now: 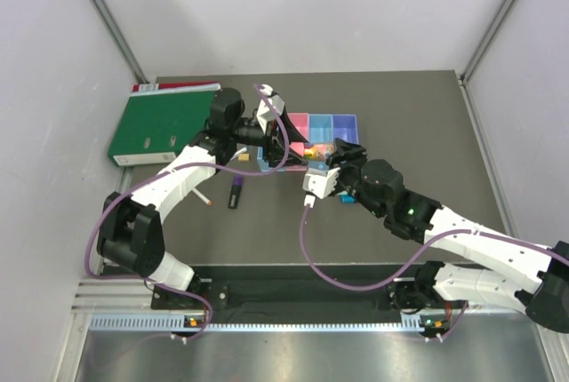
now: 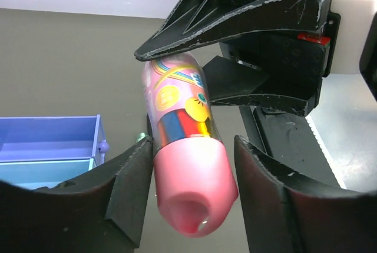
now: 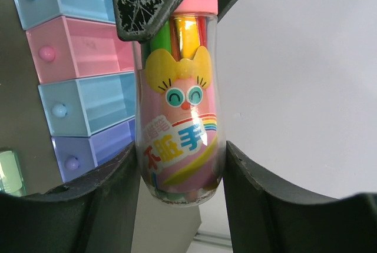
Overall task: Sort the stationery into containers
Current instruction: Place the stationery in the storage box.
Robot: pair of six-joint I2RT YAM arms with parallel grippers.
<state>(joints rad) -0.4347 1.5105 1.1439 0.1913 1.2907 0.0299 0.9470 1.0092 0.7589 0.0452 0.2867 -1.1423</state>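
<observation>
The left gripper (image 2: 191, 167) is closing on the pink cap of a pink tube (image 2: 179, 129) of coloured sticks, and the cap is between both fingers. The clear end of the same tube is clamped by the right gripper (image 3: 179, 165), whose fingers are set against its printed sides. The tube is held in the air by the right pincer alone, over the near edge of the containers (image 1: 333, 126), a joined row of blue, pink, blue and purple bins. The left arm is extended forward and bent rightward. The right arm is stretched diagonally leftward to meet it. A black marker (image 1: 236, 195) and a white pen (image 1: 201, 194) are seen lying on the table (image 1: 418, 115).
</observation>
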